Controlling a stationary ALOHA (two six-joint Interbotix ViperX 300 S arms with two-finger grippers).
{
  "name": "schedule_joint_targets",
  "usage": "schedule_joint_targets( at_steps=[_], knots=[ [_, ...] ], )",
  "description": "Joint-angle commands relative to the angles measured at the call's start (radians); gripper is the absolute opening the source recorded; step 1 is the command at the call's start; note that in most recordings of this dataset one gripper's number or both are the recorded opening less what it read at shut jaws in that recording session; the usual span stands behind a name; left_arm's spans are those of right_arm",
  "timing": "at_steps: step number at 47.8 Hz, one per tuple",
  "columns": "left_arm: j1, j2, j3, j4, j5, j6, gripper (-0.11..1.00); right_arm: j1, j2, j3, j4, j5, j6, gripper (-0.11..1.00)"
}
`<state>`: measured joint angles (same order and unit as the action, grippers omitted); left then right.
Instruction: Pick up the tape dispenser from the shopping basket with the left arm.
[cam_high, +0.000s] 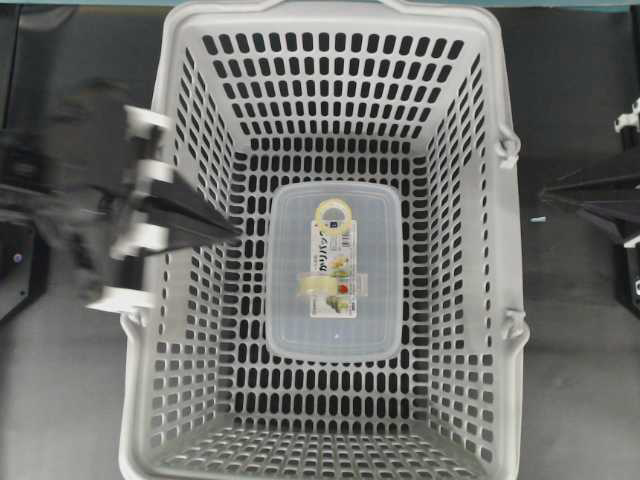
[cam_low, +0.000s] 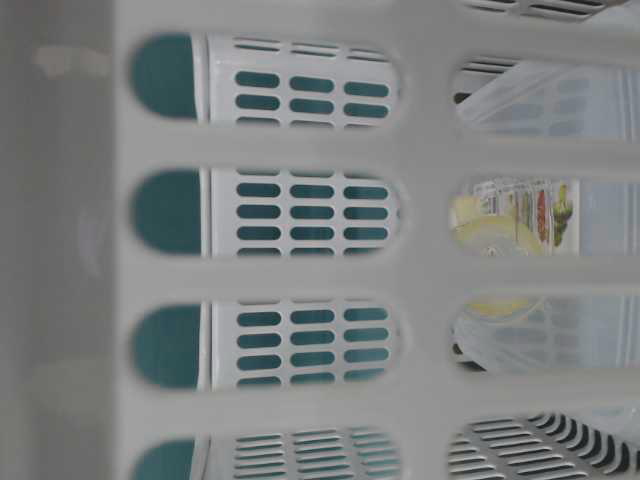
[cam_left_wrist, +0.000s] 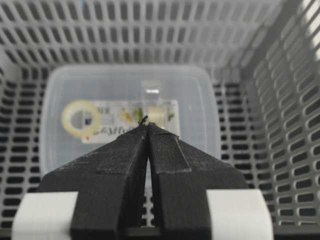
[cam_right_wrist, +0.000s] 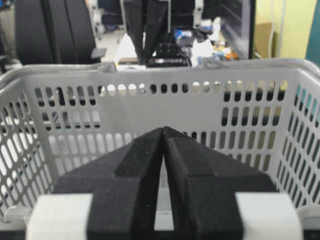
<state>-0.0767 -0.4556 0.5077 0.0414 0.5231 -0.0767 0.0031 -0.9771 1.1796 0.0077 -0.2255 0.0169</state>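
The tape dispenser (cam_high: 333, 272) is a small clear plastic item with pale yellow tape. It sits on the lid of a clear container in the light grey shopping basket (cam_high: 480, 300). It also shows in the left wrist view (cam_left_wrist: 190, 95) and through the slots in the table-level view (cam_low: 510, 220). My left gripper (cam_high: 236, 233) is shut and empty, over the basket's left wall, above and left of the dispenser; it also shows in the left wrist view (cam_left_wrist: 147, 125). My right gripper (cam_high: 545, 195) is shut and empty outside the basket's right wall; it also shows in the right wrist view (cam_right_wrist: 163, 130).
The basket's slotted walls (cam_left_wrist: 285, 100) rise on all sides of the dispenser. Handle pivots (cam_high: 510, 150) sit on its right rim. The basket wall (cam_right_wrist: 150, 100) faces the right gripper, with chairs and clutter beyond it.
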Motion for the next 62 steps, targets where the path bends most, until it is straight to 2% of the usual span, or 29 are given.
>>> schedule_joint_targets(
  at_steps=[1, 5, 14, 17, 19, 33, 36, 43, 48, 51, 62],
  knots=[
    [-0.006, 0.106, -0.126, 0.003, 0.084, 0.008, 0.00, 0.002, 0.000, -0.014, 0.003, 0.012, 0.000, 0.02],
    [-0.006, 0.183, -0.199, 0.003, 0.152, 0.014, 0.00, 0.002, -0.005, -0.014, 0.003, 0.034, 0.000, 0.11],
    [-0.008, 0.310, -0.305, 0.003, 0.282, 0.051, 0.00, 0.002, -0.023, -0.017, 0.003, 0.044, 0.000, 0.56],
    [-0.011, 0.339, -0.324, 0.003, 0.293, 0.061, 0.00, 0.002, -0.029, -0.017, 0.003, 0.044, 0.000, 0.67],
    [-0.014, 0.356, -0.337, 0.003, 0.296, 0.063, 0.00, 0.002, -0.032, -0.017, 0.003, 0.046, 0.000, 0.71],
    [-0.017, 0.445, -0.397, 0.003, 0.321, 0.051, 0.03, 0.002, -0.040, -0.017, 0.003, 0.066, 0.000, 0.71],
    [-0.018, 0.462, -0.408, 0.003, 0.331, 0.043, 0.15, 0.002, -0.040, -0.015, 0.003, 0.066, -0.002, 0.71],
    [-0.032, 0.517, -0.445, 0.003, 0.357, 0.048, 0.60, 0.002, -0.041, -0.014, 0.002, 0.066, 0.000, 0.71],
    [-0.032, 0.560, -0.460, 0.003, 0.410, 0.051, 0.85, 0.002, -0.043, -0.014, 0.003, 0.066, 0.000, 0.71],
    [-0.032, 0.581, -0.463, 0.003, 0.428, 0.051, 0.91, 0.002, -0.046, -0.014, 0.003, 0.066, -0.002, 0.71],
    [-0.032, 0.638, -0.443, 0.003, 0.437, 0.046, 0.90, 0.002, -0.063, -0.012, 0.002, 0.066, -0.002, 0.71]
  ],
)
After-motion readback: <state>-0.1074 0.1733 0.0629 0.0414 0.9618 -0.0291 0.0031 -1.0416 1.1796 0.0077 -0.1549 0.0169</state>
